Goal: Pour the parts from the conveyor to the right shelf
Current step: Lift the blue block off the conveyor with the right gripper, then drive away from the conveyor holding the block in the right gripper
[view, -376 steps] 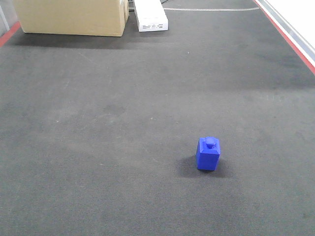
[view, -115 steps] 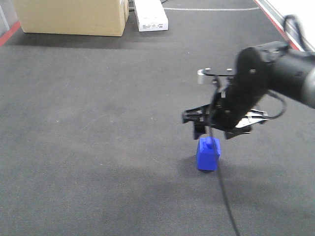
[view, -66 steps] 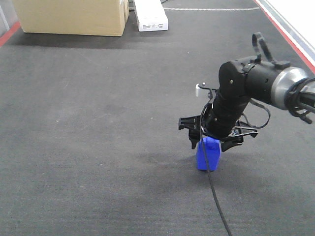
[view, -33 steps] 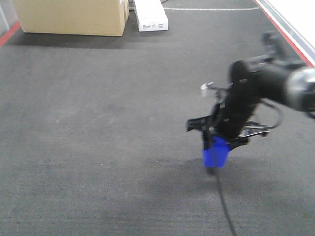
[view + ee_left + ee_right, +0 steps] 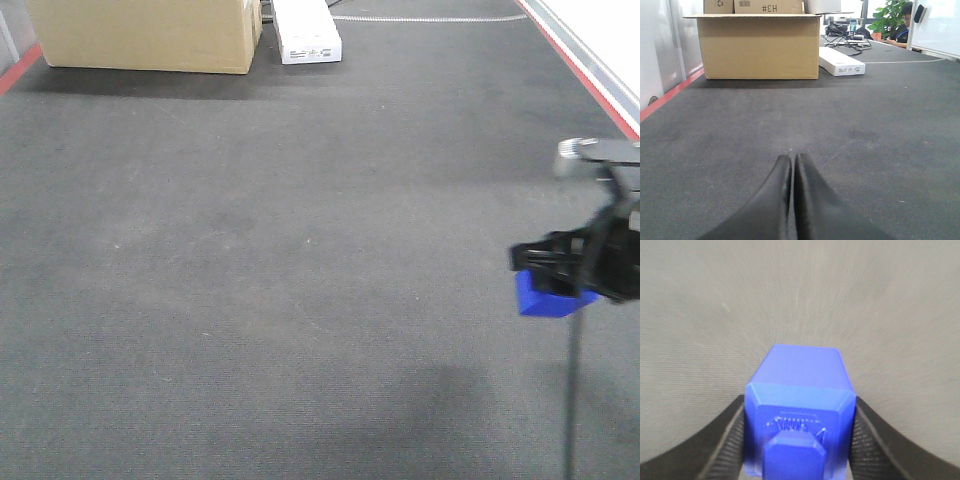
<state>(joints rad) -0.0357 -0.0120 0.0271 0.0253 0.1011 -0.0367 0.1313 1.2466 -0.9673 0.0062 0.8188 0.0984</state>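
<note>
Blue block (image 5: 799,405) sits clamped in the right gripper (image 5: 799,442), jaws closed on its two side faces. The right wrist view has the stud end facing the camera and the long axis running straight away from it, along the fingers. That view shows only blurred counter (image 5: 800,295) behind it. In the front view the block (image 5: 545,298) is at the far right edge under the right gripper (image 5: 572,272). Its stud is hidden by the black jaws and its body is tilted, with a corner pointing down. It looks to be off the counter (image 5: 250,250), with a faint shadow below and to its left. The left gripper (image 5: 792,200) shows only in its own wrist view. Its jaws are pressed together on nothing, low over the counter and aimed at the cardboard box (image 5: 759,46) and white flat box (image 5: 841,61). Those boxes sit at the far top of the front view (image 5: 145,35) (image 5: 307,32). Versus 5.7 s ago, the block is no longer standing stud-up mid-belt. Versus 0.5 s ago, it has shifted well to the right, and most of the arm is now out of frame.
</note>
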